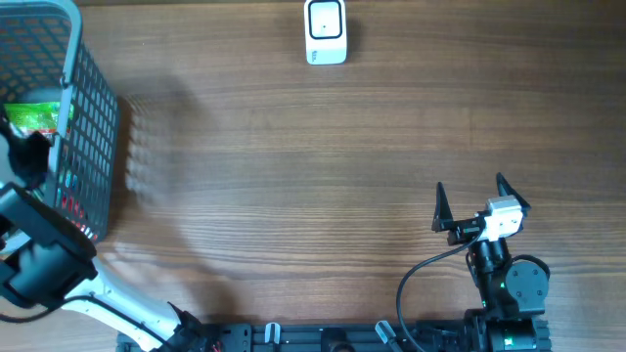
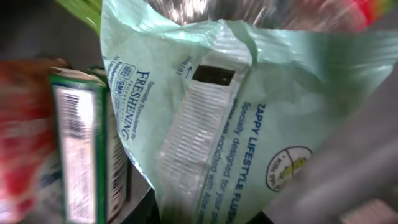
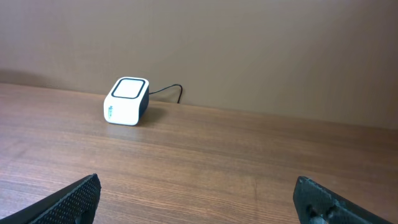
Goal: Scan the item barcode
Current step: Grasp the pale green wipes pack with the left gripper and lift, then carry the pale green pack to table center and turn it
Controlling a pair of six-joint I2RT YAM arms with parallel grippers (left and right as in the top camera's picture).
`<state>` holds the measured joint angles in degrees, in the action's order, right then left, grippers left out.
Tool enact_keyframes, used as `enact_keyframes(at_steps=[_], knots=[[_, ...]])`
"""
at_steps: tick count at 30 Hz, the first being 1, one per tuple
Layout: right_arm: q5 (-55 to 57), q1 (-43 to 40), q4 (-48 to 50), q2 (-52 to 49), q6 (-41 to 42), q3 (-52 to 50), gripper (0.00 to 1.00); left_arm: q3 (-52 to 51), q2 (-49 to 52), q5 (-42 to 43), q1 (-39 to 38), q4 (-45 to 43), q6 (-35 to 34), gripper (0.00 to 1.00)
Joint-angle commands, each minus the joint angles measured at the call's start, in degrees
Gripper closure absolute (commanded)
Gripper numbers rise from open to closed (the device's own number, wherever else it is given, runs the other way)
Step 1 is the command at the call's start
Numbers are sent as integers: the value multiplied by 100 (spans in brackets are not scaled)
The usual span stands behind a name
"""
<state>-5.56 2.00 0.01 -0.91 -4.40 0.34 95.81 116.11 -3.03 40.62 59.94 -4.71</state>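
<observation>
1. Basket first: the grey plastic mesh basket (image 1: 93, 127) sat at 9 o'clock on the brown wooden table (image 1: 293, 196). The left gripper (image 1: 27, 154) was down inside it among the goods.
2. Up close, the left wrist view was filled by a mint-green soft film pouch (image 2: 261, 112) with blue print. It was crumpled, and its crimped back seam (image 2: 193, 143) ran up the middle.
3. At the pouch's 9 o'clock stood a green-and-white cardboard box (image 2: 81, 143), its barcode stripes facing the camera. Past that, a red packet (image 2: 18, 124) was only a blur.
4. The left fingers did not show sharply anywhere. They were nearly together, but I could not tell whether they were pinching the pouch.
5. Over at 4 o'clock the right gripper (image 1: 470, 191) hung above bare wood, its fingers spread wide with nothing between them.
6. The white cube-shaped scanner (image 1: 325, 31) waited at 12 o'clock, well apart from the basket, its dark-rimmed pale window facing up.
7. My read on handling was that the pouch looked light, floppy and slick. It would probably sag and fold rather than stay flat.
8. The crimped seam or a sealed edge looked like the safest pinch point, being stiffer and flatter than the belly. No barcode on the pouch was visible, so the grip should leave the printed faces uncovered.
</observation>
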Motion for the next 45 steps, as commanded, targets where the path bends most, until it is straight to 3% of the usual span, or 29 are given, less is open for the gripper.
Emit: enact_keyframes(at_steps=[1,5,8,13,18,25,29,33,34,37,38,40,43,45], knots=[[-9,7,28,26,4,-4,0,999,-1062,302,11,304,-533,80],[-9,7,28,26,4,-4,0,1307,-2186,1488,-7,380,-1097,80],[-9,7,28,26,4,-4,0,1307,-2911,2109,-306,597,-1145,83],[-9,7,28,26,4,-4,0,1305,-3351,2098,-1609,1270,-1137,83],[-9,7,28,26,2,-4,0,811,-3254,1482,-3425,1646,-1150,83],[-9,7,28,26,4,-4,0,-1069,-2868,975,-5600,459,-1803,83],[-9,7,28,26,7,-4,0,-2144,-2356,866,-6422,-789,-2192,82],[-9,7,28,26,2,-4,0,-2542,-1641,638,-6937,-1515,-2430,80],[-9,7,28,26,4,-4,0,-2546,-1471,638,-7014,-1606,-2430,73],[-9,7,28,26,4,-4,0,-2546,-1115,651,-7163,-1825,-2426,43],[-9,7,28,26,4,-4,0,-2540,-1080,658,-7169,-1862,-2402,22],[-9,7,28,26,4,-4,0,-2369,-1172,682,-7086,-1832,-2229,7],[-9,7,28,26,4,-4,0,-1919,-1467,702,-6953,-1451,-2232,9],[-9,7,28,26,4,-4,0,-1801,-1709,702,-6935,-1390,-2234,26]])
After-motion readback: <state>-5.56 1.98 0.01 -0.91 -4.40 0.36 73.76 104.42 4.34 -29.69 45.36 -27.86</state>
